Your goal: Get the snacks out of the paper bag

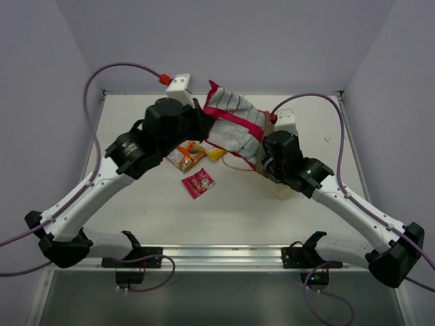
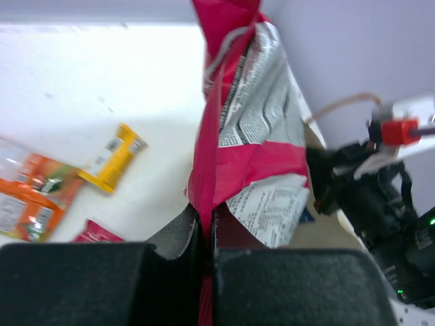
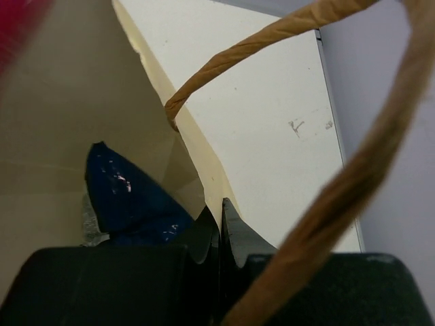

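Upper centre of top view: large pink-and-silver bag (image 1: 234, 125), crumpled, silver panels w/ black print, hot-pink band across the middle, pink top edge. Raised above table (image 1: 231, 217), slanting from upper left down to lower right. Lower end right by mouth of paper bag (image 3: 68, 102); cannot tell if fully out.

Pinched along its pink edge by left claw (image 2: 206, 227): fingers pressed together on the foil, no gap visible in left wrist view.

Right of centre, right claw (image 3: 219, 224) clamped on rim of paper bag, fingers closed w/ paper wall between. Paper bag mostly hidden under right arm (image 1: 340, 197) in top view; only a tan sliver and a thin loop showing. Pale inside per right wrist view, twisted tan loop handle (image 3: 272, 41) arching across upper right.

Lower left of right wrist view: blue Doritos bag (image 3: 129, 197), dark glossy blue, inside paper bag.

Centre of top view, flat on table, outside paper bag: orange packet (image 1: 185, 155); small yellow bar wrapper (image 1: 214, 153) just right of it; small red-pink square packet (image 1: 198, 183) below both, slightly apart.
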### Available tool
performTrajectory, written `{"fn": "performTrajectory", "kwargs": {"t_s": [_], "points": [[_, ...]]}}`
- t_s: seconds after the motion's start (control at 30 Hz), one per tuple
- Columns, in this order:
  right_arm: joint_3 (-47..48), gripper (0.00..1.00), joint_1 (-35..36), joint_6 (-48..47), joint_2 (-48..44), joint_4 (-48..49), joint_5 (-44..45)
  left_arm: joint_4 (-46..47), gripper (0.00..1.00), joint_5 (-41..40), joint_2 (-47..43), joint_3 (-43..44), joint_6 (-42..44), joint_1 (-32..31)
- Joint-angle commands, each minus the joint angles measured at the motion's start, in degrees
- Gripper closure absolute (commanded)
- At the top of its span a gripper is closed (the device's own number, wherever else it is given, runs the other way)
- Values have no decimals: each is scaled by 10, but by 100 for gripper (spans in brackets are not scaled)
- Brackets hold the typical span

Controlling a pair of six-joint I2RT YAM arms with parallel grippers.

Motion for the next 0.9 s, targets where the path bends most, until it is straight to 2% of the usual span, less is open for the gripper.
{"fn": "performTrajectory", "kwargs": {"t_s": [0.0, 0.07, 0.2, 0.23, 0.3, 0.33, 0.43, 0.5, 0.67, 0.8, 0.87], "points": [[1, 100, -5, 20, 15, -19, 34, -6, 100, -31, -63, -12, 29, 63], [3, 100, -7, 21, 16, -26, 37, -16, 100, -53, -81, -20, 41, 110], [7, 100, -6, 21, 8, -38, 36, 4, 100, -30, -89, -73, 61, 214], [9, 100, -6, 21, 4, -43, 35, 14, 100, -10, -84, -89, 64, 261], [12, 100, -6, 21, -1, -48, 30, 55, 100, 10, -76, -123, 68, 307], [13, 100, -6, 23, -5, -52, 28, 71, 100, 33, -64, -155, 66, 352], [11, 100, -6, 22, -12, -54, 24, 131, 100, 91, -37, -198, 47, 422], [9, 100, -6, 21, -17, -55, 21, 172, 100, 105, -30, -224, 25, 447], [9, 100, -6, 20, -26, -58, 19, 206, 100, 115, -34, -334, -5, 518], [11, 100, -6, 18, -28, -59, 13, 222, 100, 144, -66, -472, -20, 582], [15, 100, -6, 17, -27, -58, 12, 220, 82, 158, -81, -506, -22, 610]]}}
